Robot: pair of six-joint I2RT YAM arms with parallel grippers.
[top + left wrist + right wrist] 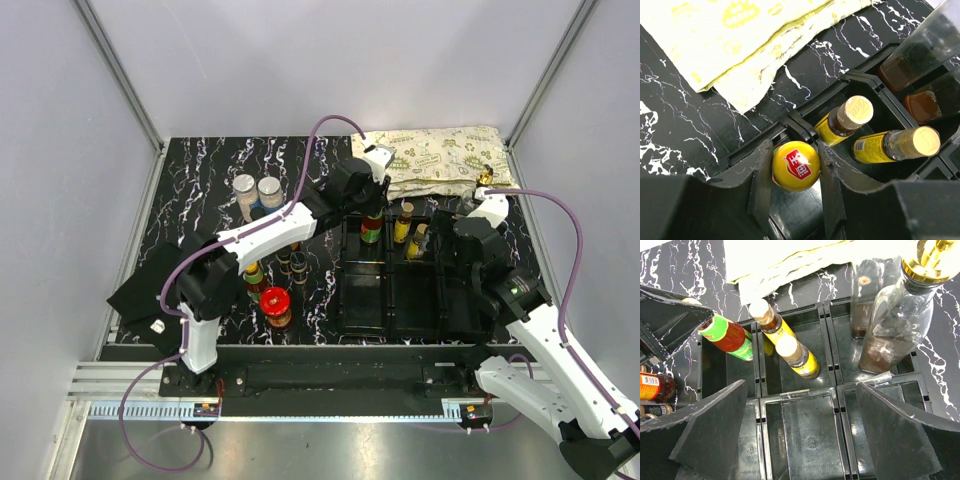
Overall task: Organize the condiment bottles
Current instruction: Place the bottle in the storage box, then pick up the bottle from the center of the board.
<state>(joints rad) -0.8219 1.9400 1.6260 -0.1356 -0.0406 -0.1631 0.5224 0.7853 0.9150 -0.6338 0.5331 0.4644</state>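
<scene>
A black marble-patterned tabletop with white veins sits inside plain pale grey walls joined by aluminium corner posts. A cream printed cloth lies at its far edge, a black cloth near-left. An aluminium rail runs along the near side.

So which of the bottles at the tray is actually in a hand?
The yellow-capped bottle with the red logo, clamped in the left hand; the two tan-capped bottles beside it stand free.
</scene>
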